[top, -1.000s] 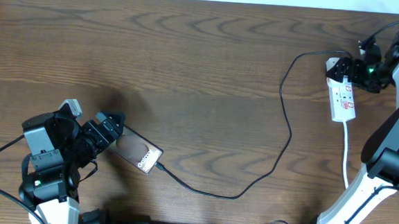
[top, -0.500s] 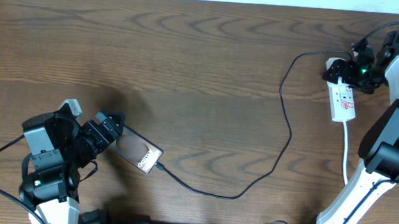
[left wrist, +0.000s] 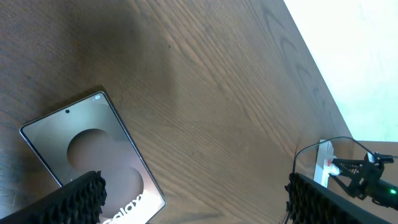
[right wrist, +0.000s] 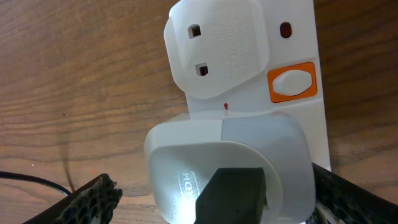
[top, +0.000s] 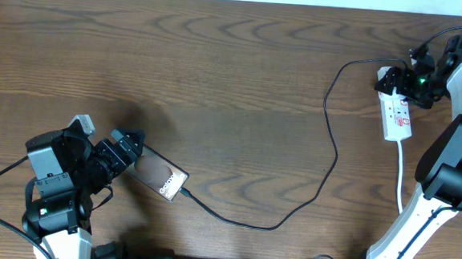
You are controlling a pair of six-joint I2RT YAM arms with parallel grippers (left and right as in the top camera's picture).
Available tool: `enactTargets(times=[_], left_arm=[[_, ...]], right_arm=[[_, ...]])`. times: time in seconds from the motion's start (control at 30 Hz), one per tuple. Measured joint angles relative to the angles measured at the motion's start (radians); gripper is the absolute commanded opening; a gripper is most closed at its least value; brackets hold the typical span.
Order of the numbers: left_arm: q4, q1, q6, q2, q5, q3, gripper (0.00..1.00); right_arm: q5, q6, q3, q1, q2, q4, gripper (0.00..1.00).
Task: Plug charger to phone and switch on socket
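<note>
One glossy rectangular phone (top: 161, 176), woodgrain table (top: 219, 64)

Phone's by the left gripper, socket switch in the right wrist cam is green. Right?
No. The switch on the socket is orange with a white rocker, not green; the right wrist view shows it. The phone does lie by the left gripper.
</note>
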Motion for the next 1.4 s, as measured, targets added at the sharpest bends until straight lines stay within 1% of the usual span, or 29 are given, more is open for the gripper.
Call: enactTargets(times=[0.13,0.4,0.73,1.07,1.4], left_arm=[[-0.011,0.0,0.0,0.0,0.0,0.0,0.91],[-0.014,0.0,0.0,0.0,0.0,0.0,0.91],[-0.015,0.0,0.0,0.0,0.0,0.0,0.91],[-0.015,0.0,0.0,0.0,0.0,0.0,0.91],[-0.015,0.0,0.0,0.0,0.0,0.0,0.91]], right_arm=[[0.021,0.0,0.0,0.002,0.0,0.0,0.86],[0.06,0.001,0.01,0.013,0.005,-0.005,0.86],[0.097,0.014,0.035,0.013,0.014,-0.068,0.86],[0.095,0.015,0.039,0.013,0.016,-0.071,0.87],[0.05,0.011,0.041,0.003,0.016,-0.077,0.88]])
